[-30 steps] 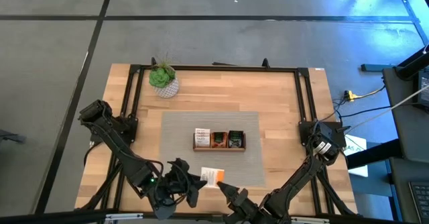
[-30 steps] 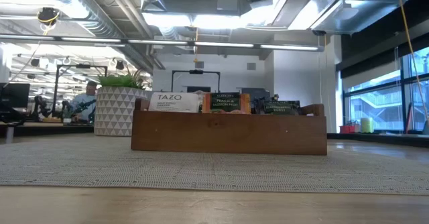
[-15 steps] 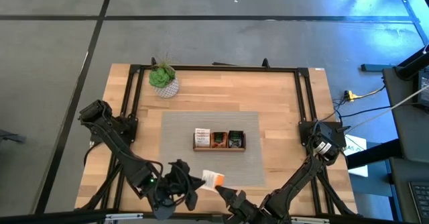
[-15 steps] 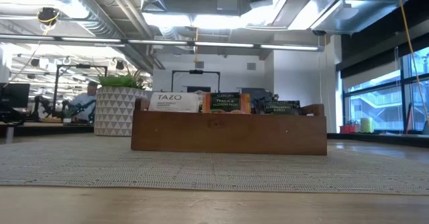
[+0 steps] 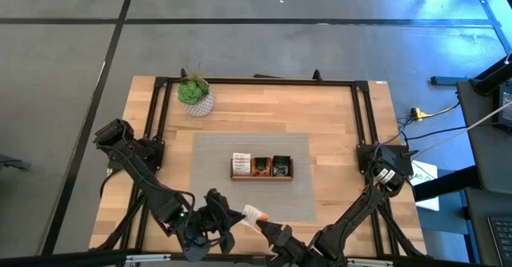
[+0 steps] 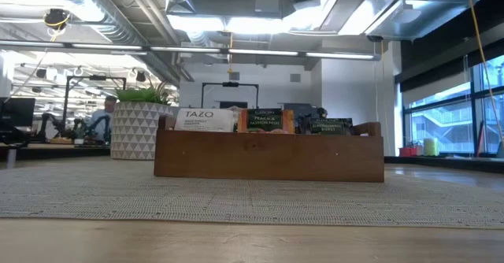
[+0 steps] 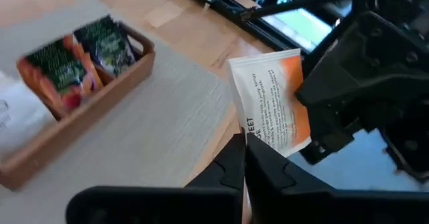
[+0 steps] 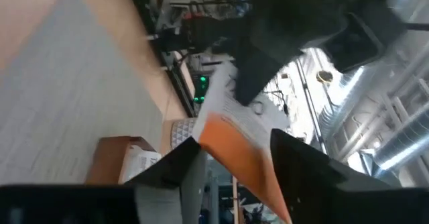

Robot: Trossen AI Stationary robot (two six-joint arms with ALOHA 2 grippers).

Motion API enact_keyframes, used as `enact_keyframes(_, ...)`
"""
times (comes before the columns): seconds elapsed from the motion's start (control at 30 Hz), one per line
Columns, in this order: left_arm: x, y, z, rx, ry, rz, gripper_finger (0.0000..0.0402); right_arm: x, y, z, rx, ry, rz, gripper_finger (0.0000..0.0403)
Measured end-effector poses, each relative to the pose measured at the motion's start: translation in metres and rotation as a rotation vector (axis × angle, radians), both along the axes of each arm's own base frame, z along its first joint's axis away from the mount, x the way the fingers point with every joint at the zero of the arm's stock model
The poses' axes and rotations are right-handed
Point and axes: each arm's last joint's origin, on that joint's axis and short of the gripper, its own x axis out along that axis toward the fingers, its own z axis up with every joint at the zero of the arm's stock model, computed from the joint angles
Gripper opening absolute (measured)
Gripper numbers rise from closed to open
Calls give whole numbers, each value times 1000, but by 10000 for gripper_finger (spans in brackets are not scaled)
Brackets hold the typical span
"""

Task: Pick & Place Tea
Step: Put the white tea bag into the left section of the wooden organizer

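Since the earlier pictures the left gripper (image 5: 234, 217) has closed and the right gripper (image 5: 264, 225) has begun to part: a second ago the white-and-orange tea sachet (image 5: 254, 214) sat in the right gripper's pinch with the left fingers spread beside it, and now the left gripper's fingers (image 7: 265, 167) are pressed together on the sachet's lower edge, while the right gripper's fingers (image 8: 301, 167) stand apart on either side of its orange end without clearly gripping it. The sachet is held upright in the air between the two grippers, over the near edge of the grey mat (image 5: 210, 151), well apart from the wooden tray (image 5: 262, 176). In the tray, a white sachet reads "TAZO" (image 6: 205, 119); the orange one beside it (image 6: 266, 120) and the dark one (image 6: 331, 125) carry print too small to read. On the held sachet the letters "EET" and "GE" and lines of small print show in the left wrist view. Both arms reach in well above the table from its left and right sides, their grippers meeting tip to tip. A potted plant (image 5: 194, 93) stands at the far left corner.
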Motion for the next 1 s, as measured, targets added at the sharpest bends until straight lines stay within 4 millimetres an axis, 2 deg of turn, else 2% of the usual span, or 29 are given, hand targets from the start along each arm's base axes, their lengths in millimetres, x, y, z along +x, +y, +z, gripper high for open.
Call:
enact_keyframes(0.13, 2, 3, -1, 118, 50, -83, 2, 1, -8, -16, 33, 84, 55, 174)
enact_keyframes(0.27, 10, 11, -4, 130, 106, -135, 3, -2, -34, -26, 196, 257, 77, 173)
enact_keyframes(0.43, 15, 28, -11, 167, 230, -150, 3, -17, -69, 5, 507, 397, 5, 171)
enact_keyframes(0.53, 16, 45, -17, 221, 339, -125, 2, -29, -85, 19, 632, 435, 10, 171)
enact_keyframes(0.63, 20, 62, -21, 300, 433, -117, 3, -47, -103, 21, 690, 383, 34, 171)
enact_keyframes(0.77, 30, 90, -25, 374, 579, -221, 2, -75, -133, 18, 792, 271, 91, 171)
enact_keyframes(1.0, 57, 156, -29, 201, 721, -452, 3, -118, -173, 36, 998, 17, 222, 171)
